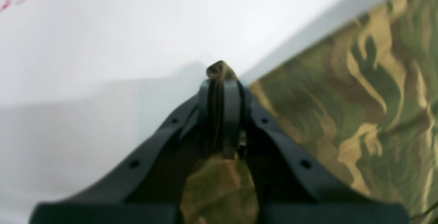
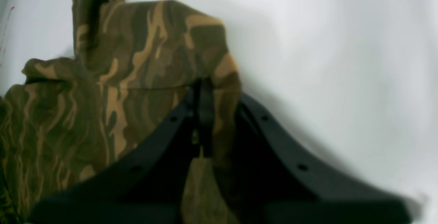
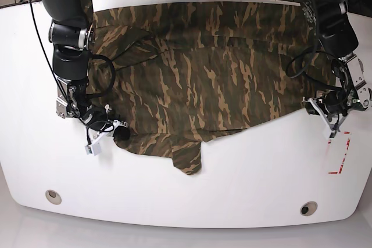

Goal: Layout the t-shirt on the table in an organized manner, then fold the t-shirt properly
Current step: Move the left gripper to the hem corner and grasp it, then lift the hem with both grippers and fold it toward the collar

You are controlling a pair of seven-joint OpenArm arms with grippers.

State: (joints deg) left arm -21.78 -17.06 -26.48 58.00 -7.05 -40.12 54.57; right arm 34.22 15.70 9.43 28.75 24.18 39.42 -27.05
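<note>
The white counter (image 3: 244, 190) carries the t-shirt (image 3: 209, 74) spread wide across its far half, reaching from near the left edge almost to the right edge, with a good bare stretch toward the near edge. It lies mostly flat, though one flap droops out of its near hem toward the counter's middle and the left side is rumpled.

Both arms are at the shirt's near corners. The left tool (image 1: 220, 80) is pressed together on a pinch of camouflage cloth, a small tuft poking out past its tips, near the counter's right edge just beside the red-and-white tape mark (image 3: 340, 155). The right tool (image 2: 202, 94) is likewise clamped on a bunched fold of the shirt, over by the left edge.

To my eye this is the laying-out stage, not folding yet: both corners are gripped. The next move, I'd judge, calls for drawing the two corners apart and toward the near edge together, evenly, so the hem straightens and the loose flap flattens.
</note>
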